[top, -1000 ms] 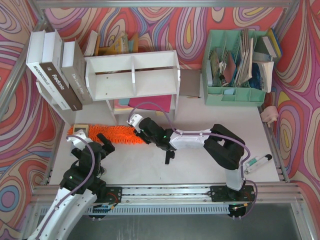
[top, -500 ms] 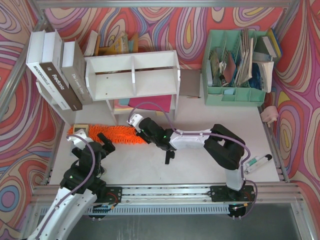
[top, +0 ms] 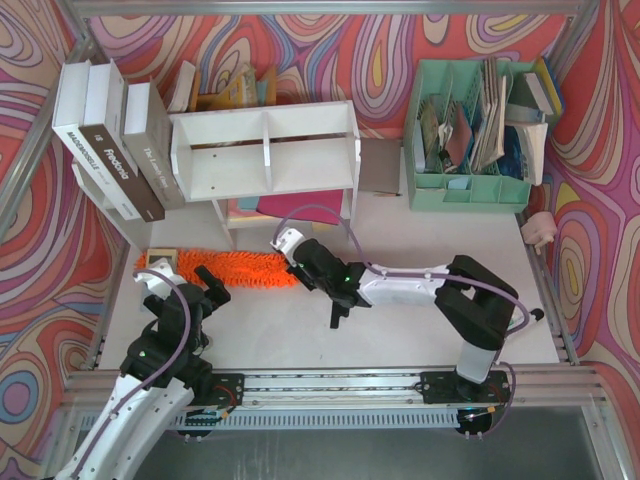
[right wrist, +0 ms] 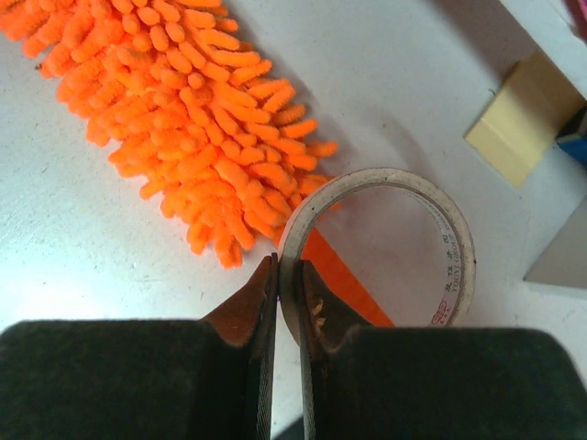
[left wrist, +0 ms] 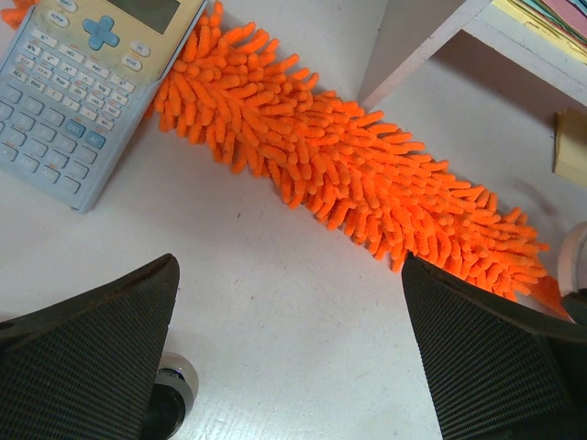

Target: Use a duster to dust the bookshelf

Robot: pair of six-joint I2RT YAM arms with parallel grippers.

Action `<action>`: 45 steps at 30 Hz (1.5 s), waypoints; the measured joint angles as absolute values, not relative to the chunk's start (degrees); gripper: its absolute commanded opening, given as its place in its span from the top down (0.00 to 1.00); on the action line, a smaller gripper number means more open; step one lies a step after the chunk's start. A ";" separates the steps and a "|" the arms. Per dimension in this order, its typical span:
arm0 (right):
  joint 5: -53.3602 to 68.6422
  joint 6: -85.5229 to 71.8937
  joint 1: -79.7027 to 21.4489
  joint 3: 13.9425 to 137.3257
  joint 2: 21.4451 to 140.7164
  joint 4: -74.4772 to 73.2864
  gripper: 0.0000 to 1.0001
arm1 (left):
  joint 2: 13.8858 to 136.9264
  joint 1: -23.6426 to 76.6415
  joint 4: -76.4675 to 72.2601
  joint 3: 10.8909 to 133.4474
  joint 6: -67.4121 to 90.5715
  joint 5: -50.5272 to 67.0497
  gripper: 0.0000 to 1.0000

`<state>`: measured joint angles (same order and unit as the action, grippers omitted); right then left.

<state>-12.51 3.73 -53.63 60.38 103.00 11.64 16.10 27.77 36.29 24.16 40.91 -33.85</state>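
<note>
The orange fluffy duster (top: 240,270) lies flat on the table in front of the white bookshelf (top: 265,150). Its handle (right wrist: 344,284) shows through a roll of tape (right wrist: 454,266). My right gripper (right wrist: 287,266) is shut on the near rim of that tape roll, at the duster's handle end (top: 298,258). My left gripper (left wrist: 289,270) hangs open above bare table just in front of the duster (left wrist: 367,174), touching nothing. A shelf leg (left wrist: 413,46) stands just behind the duster.
A calculator (left wrist: 83,82) lies against the duster's left tip. Big books (top: 110,140) lean at the shelf's left, and a mint organizer (top: 470,130) stands at the back right. A yellow note pad (right wrist: 523,115) sits near the shelf leg. A small round object (left wrist: 170,403) sits by my left finger.
My right gripper has closed fully on the tape roll's rim and shifted a little to the right with it. The left arm and the duster have not moved.
</note>
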 measured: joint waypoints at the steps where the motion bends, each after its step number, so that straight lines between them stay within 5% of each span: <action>1: -12.60 3.31 -53.63 59.66 102.13 11.60 0.81 | 16.10 27.77 36.29 24.16 40.91 -33.82 0.02; 17: -15.59 -3.31 -63.31 50.59 89.91 8.01 0.80 | 21.39 27.77 35.92 24.27 43.09 -33.82 0.02; 45: -13.43 -10.35 -68.73 49.19 98.45 8.34 0.74 | 26.33 27.77 37.50 27.83 44.91 -35.11 0.02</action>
